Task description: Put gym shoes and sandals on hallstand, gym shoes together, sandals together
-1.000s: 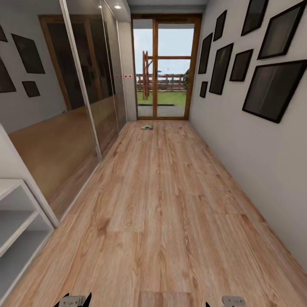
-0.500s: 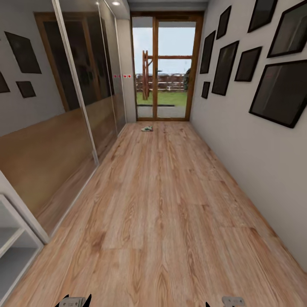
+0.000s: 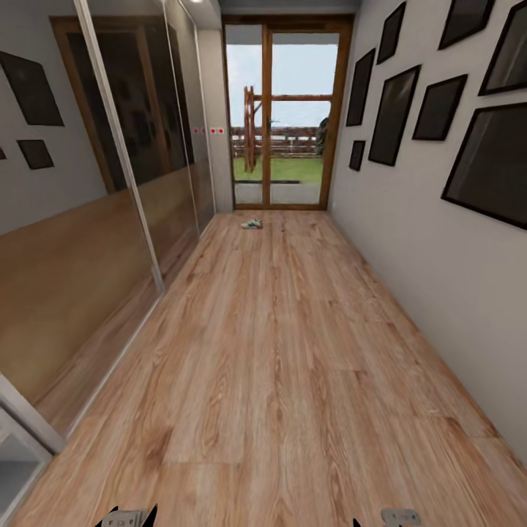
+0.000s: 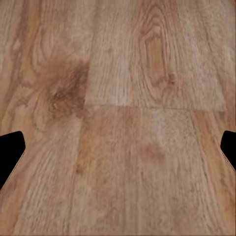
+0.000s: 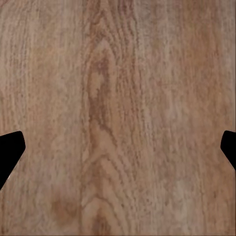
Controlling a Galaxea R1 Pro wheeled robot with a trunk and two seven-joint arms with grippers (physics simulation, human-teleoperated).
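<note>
Step in hand: transit along corridor floor (image 3: 278,351) toward gym shoe (image 3: 252,224), far end by glass door. Left gripper (image 4: 118,147) and right gripper (image 5: 118,147) spread wide, empty. Next: close distance, lower gripper.

Head view: looks from standing height down the corridor toward the glass door (image 3: 285,117) at 12 o'clock, corridor floor (image 3: 278,351) running ahead.
Left wrist view: faces straight down, close over the floor planks, fingertips (image 4: 11,152) at the frame edges.
Right wrist view: faces straight down, equally close, fingertips (image 5: 10,153) at the edges.
Shared: same wood-grain floor in all three.
</note>
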